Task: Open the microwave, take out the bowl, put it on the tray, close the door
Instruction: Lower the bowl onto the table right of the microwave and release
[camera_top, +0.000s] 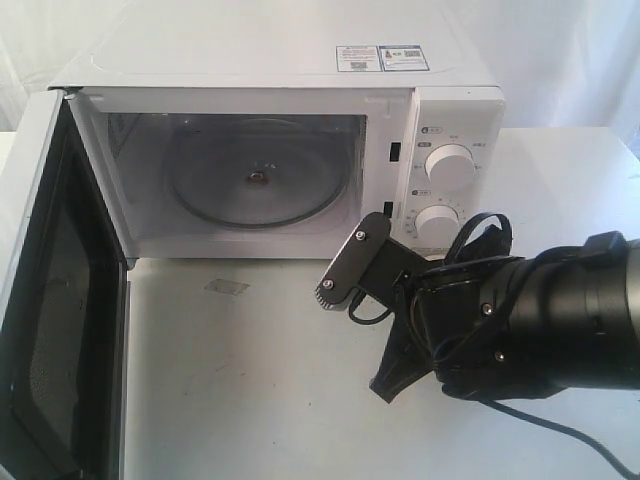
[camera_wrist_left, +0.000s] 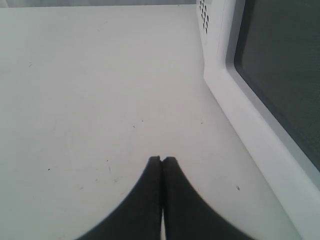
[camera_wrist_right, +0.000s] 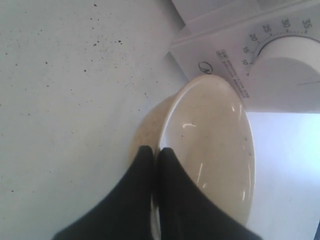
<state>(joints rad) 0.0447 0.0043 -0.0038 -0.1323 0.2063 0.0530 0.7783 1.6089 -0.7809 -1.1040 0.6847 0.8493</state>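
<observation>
Black right arm (camera_top: 560, 320) fills the near lower right of the exterior view, reaching in over the white table (camera_top: 250, 400) toward the control panel.

Microwave (camera_top: 280, 60): white, cavity lit. Door (camera_top: 60, 300) swung fully open to the left, dark window facing in. Glass turntable (camera_top: 255, 180) lies bare on the cavity floor.

Writing: two stickers (camera_top: 385, 57) on the top, print too small to read. Two round white dials (camera_top: 449, 166) on the panel. Right wrist view shows one dial's scale (camera_wrist_right: 280, 35) close up, numerals 10, 15, 20, 25, 30, 35 legible, plus a line of small print too fine to make out. No brand name legible.

Bowl (camera_wrist_right: 210, 135): cream, glossy inside, out of the cavity, tipped on edge just in front of the control panel, above the table. Hidden behind the arm in the exterior view.

Right gripper (camera_wrist_right: 156, 150): jaws pinch the bowl's rim, one finger inside, one on the outer wall.

Left gripper (camera_wrist_left: 161, 159): jaws pressed together, holding nothing, well above the table beside the open door.
</observation>
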